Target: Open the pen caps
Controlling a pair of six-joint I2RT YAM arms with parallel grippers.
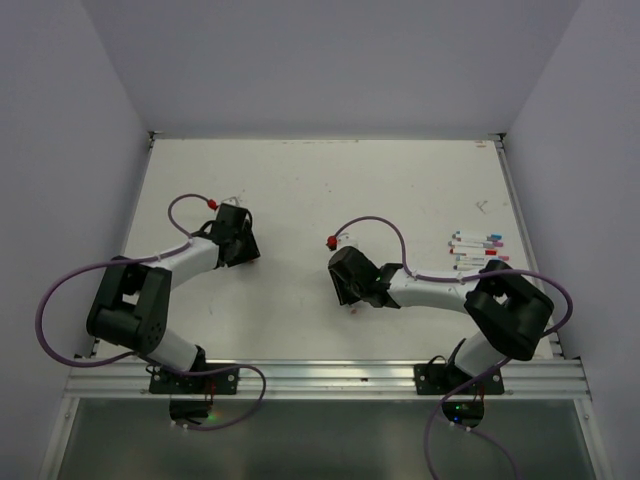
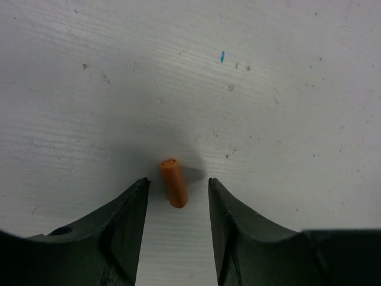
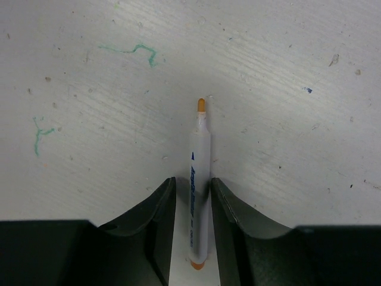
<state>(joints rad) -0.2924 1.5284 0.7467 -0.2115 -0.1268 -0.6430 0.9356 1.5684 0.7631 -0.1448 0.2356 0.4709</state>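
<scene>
Cap report: the orange cap (image 2: 174,182) is lying on its side on the white worktop (image 2: 268,89), right in the gap of the left gripper (image 2: 178,180). Those jaws are spread open, one finger on each side of the cap. There's bare worktop showing on both sides, so nothing's touching it.

For bearings, go by the bunch of pens (image 1: 478,250) near the worktop's edge on the right arm's side. The cap and the left gripper are well apart from that bunch, out past the right arm. From above, the cap itself is hidden under the gripper. The right gripper (image 3: 192,179) sits roughly midway between the bunch and the left gripper.

In the right wrist view a white pen (image 3: 199,173) with blue print on the barrel and a bare orange tip (image 3: 201,105) lies lengthwise between the jaws. They're parted, with a clear gap on one side of the barrel. The other finger is tight up beside it, and I can't tell if it's touching. Doesn't look like a grip to me. Green scribbles (image 3: 134,50) mark the worktop beyond the tip.

The bunch itself is white barrels with red, blue and pink ends, too small to say more.
</scene>
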